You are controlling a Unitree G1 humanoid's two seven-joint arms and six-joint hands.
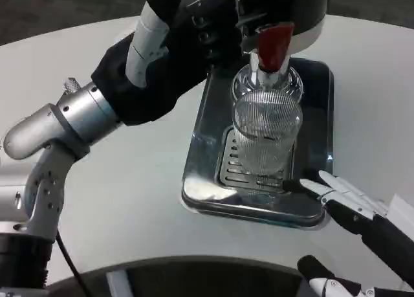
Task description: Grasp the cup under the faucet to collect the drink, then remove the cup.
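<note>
A clear ribbed cup (265,135) stands upright on the grate of a shiny metal drip tray (206,195), right under the faucet. Above the cup, the faucet's red handle (275,44) hangs from the dark dispenser (294,6). My left hand (194,38) reaches up beside that handle, its fingers against the faucet's left side; whether they grip anything is hidden. My right hand (346,203) hovers well above the tray's front right corner, fingers apart and pointing at the cup's base, holding nothing. A short gap separates it from the cup.
The white round table (129,180) spreads out to the left and in front of the tray. Its dark front edge (194,271) curves just below. My left forearm (71,119) crosses the table's left side.
</note>
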